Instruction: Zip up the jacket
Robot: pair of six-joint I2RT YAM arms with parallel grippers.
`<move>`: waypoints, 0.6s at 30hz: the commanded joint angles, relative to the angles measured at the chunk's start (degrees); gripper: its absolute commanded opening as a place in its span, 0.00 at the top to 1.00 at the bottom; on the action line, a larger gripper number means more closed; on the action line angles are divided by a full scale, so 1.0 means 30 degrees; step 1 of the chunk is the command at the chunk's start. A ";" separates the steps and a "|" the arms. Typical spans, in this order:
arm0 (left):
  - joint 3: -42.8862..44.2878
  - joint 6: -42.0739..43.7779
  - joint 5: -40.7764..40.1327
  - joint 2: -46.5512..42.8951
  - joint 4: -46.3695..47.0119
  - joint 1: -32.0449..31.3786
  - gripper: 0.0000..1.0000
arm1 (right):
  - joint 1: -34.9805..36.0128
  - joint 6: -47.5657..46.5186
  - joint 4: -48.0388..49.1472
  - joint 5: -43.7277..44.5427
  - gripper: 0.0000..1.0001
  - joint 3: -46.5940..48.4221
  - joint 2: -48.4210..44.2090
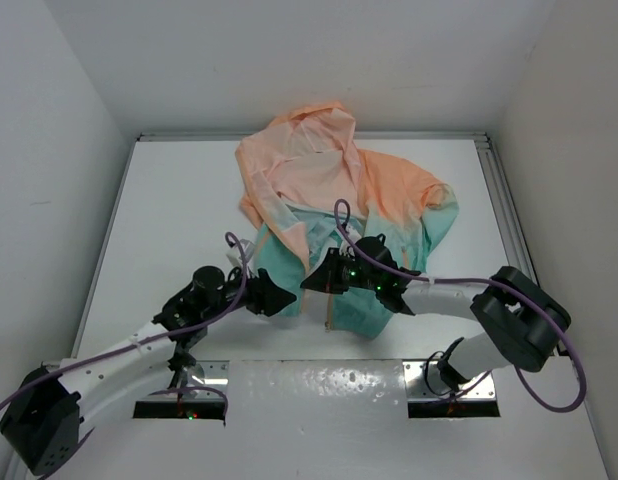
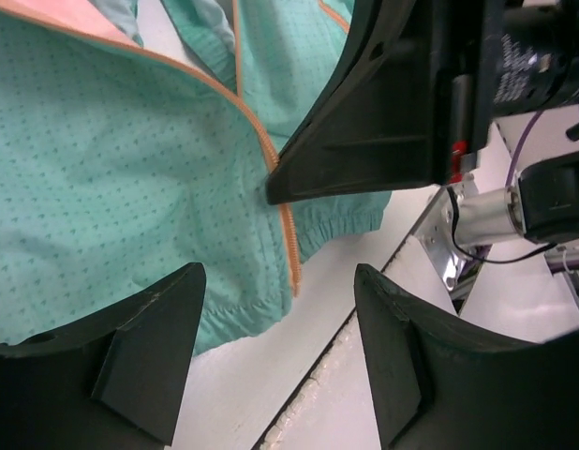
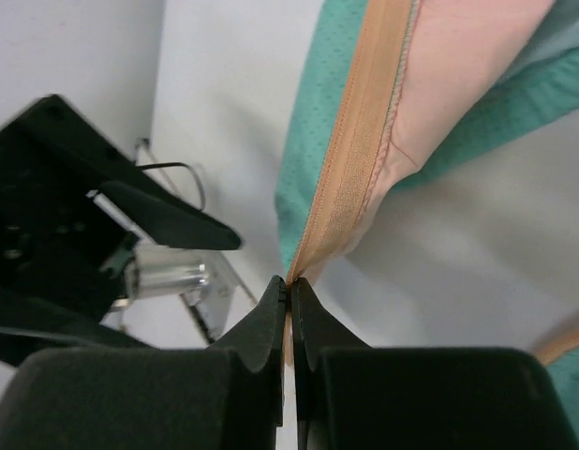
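Note:
The jacket (image 1: 319, 190) lies spread on the white table (image 1: 169, 220), peach-orange at the hood and teal at the hem. My right gripper (image 1: 311, 280) is over the hem and shut on the orange zipper tape (image 3: 355, 131), which rises taut from its closed tips (image 3: 289, 286). My left gripper (image 1: 277, 298) stands open just left of it, at the hem's near edge. In the left wrist view, the left gripper (image 2: 278, 277) frames the zipper's lower end (image 2: 289, 239) and teal cloth (image 2: 102, 169), with nothing between its fingers. The right gripper's dark finger (image 2: 364, 131) touches the zipper there.
Metal mounting plates (image 1: 204, 375) (image 1: 449, 375) sit at the table's near edge by the arm bases. A purple cable (image 1: 409, 275) loops along the right arm. White walls enclose the table, with a raised rail (image 1: 499, 200) on the right side.

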 commanded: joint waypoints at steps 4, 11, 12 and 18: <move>-0.0327 0.0365 0.1030 0.1409 0.2097 -0.0077 0.38 | -0.0547 0.2215 0.3872 -0.2770 1.00 -0.0503 -0.0105; -0.0445 0.0365 0.1322 0.2084 0.3269 -0.0077 0.43 | -0.1045 0.3155 0.5161 -0.3211 1.00 -0.0943 0.0129; -0.0503 0.0365 0.1352 0.2317 0.3386 -0.0077 0.43 | -0.1075 0.3214 0.5163 -0.3240 1.00 -0.0973 0.0158; -0.0679 0.0365 0.1791 0.3311 0.4617 -0.0077 0.45 | -0.1193 0.3855 0.6186 -0.3620 1.00 -0.1002 0.0801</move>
